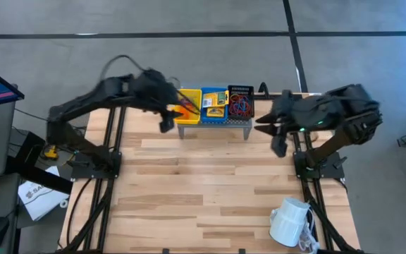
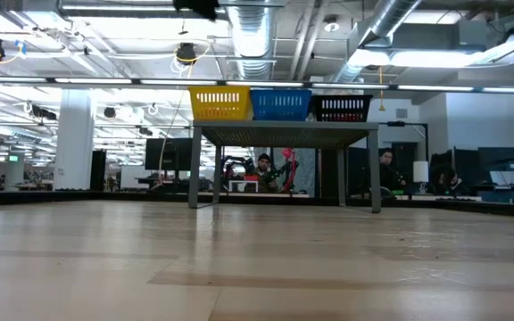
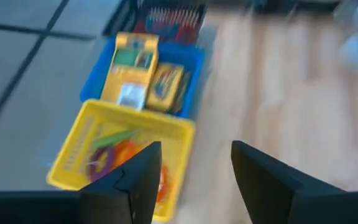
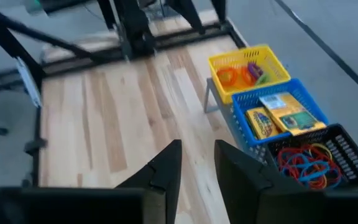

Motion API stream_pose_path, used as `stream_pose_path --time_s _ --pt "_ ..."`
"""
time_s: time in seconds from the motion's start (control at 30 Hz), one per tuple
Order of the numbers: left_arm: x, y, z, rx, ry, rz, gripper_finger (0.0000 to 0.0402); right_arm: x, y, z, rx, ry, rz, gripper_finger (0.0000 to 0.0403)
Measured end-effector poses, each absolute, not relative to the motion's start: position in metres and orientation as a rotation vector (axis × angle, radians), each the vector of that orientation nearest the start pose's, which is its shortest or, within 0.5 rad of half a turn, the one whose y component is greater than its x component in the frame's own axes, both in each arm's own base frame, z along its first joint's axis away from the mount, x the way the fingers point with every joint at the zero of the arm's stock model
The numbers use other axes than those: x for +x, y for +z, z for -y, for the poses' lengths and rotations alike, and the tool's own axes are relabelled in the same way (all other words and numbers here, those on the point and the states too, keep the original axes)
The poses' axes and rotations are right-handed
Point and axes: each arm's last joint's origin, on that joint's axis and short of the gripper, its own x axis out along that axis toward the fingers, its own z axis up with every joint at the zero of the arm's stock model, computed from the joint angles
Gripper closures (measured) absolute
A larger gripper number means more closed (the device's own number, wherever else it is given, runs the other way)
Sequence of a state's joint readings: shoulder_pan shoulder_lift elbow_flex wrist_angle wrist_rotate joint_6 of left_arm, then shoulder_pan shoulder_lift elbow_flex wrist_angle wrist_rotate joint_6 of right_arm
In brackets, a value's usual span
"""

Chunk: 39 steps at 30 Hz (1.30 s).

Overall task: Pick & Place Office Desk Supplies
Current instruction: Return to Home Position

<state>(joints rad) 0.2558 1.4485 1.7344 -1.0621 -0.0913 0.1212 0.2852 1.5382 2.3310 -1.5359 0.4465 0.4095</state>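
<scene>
Flanking the far-edge riser, left gripper and right gripper hang parted and empty.

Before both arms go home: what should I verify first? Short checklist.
1. Bins placed: yellow bin, blue bin and black bin stand side by side on the riser. Ok.
2. Left pincer empty: open, nothing between its fingers. Ok.
3. Right pincer empty: open, nothing held. Ok.
4. Left pincer clear of the yellow bin: the high view shows it over the bin's edge, the gap above it is unclear. Cannot tell.
5. Right pincer clear of the riser: beside it, apart. Ok.
6. White mug out of the retreat path: it lies at the front, on the right pincer's side. Cannot tell.
</scene>
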Motion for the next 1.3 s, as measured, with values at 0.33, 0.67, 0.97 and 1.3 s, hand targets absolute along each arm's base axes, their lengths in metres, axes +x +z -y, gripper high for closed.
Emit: stream_pose_path --time_s 0.33,0.67,0.97,1.3 --pt "0.169 0.459 -0.026 -0.171 0.125 -0.301 0.0234 0.125 0.539 -0.034 0.209 -0.240 -0.523 0.0327" --pt "0.115 0.372 0.002 -0.355 -0.074 0.096 0.0242 0.089 0.439 -0.030 0.413 -0.239 -0.469 0.0327" --pt "0.127 0.340 0.012 -0.337 -0.147 0.035 0.0243 0.076 0.333 -0.030 0.662 -0.028 -0.158 0.0327" --pt "0.136 0.316 0.026 -0.252 -0.150 -0.076 0.0243 0.073 0.270 -0.034 0.694 0.083 -0.060 0.0328"
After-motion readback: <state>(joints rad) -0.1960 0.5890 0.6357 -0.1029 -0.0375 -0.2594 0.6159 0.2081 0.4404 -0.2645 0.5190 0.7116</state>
